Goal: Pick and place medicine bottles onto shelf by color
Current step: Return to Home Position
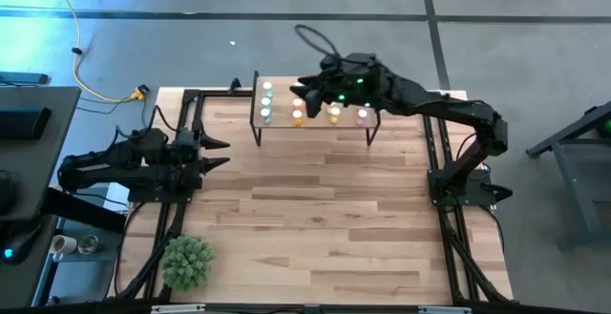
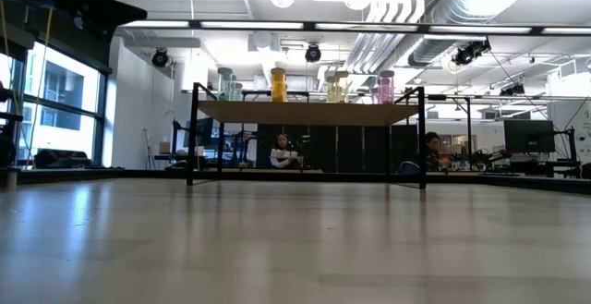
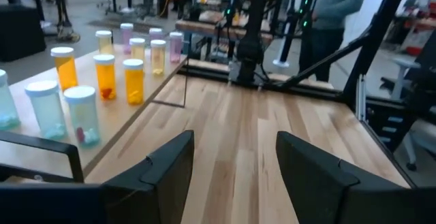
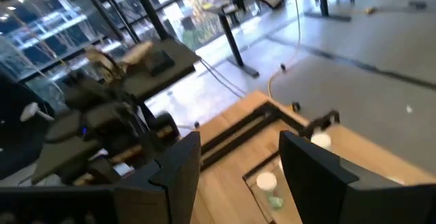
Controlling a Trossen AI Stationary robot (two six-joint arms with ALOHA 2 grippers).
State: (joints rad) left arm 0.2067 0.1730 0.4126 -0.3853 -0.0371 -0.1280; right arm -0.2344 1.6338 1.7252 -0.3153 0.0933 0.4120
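The wooden desk (image 1: 325, 219) fills most of the high view, and the shelf (image 2: 309, 114) stands at its far edge, carrying every bottle you can see. Your right arm reaches from its base at the desk's right side across that shelf. This puts the right gripper (image 1: 307, 87) above the half of the shelf nearer the left arm, and in its wrist view the jaws stand wide apart with nothing between them. The left gripper (image 1: 220, 154) is raised at the desk's left edge, pointing inward, its jaws likewise spread and empty. A small green plant (image 1: 186, 261) sits at the near left corner, right beside the black rail there. On the shelf the medicine bottles (image 3: 103, 76) stand upright in rows by colour: pale green, orange, yellow, pink. I judge the sorting done and the step in hand to be taking the right arm home. That calls for lifting straight up first, then drawing back toward the base, because the white caps sit beneath the arm and a sideways sweep could topple a row. The black rail (image 1: 434, 152) by the base is the only other thing on the way back.
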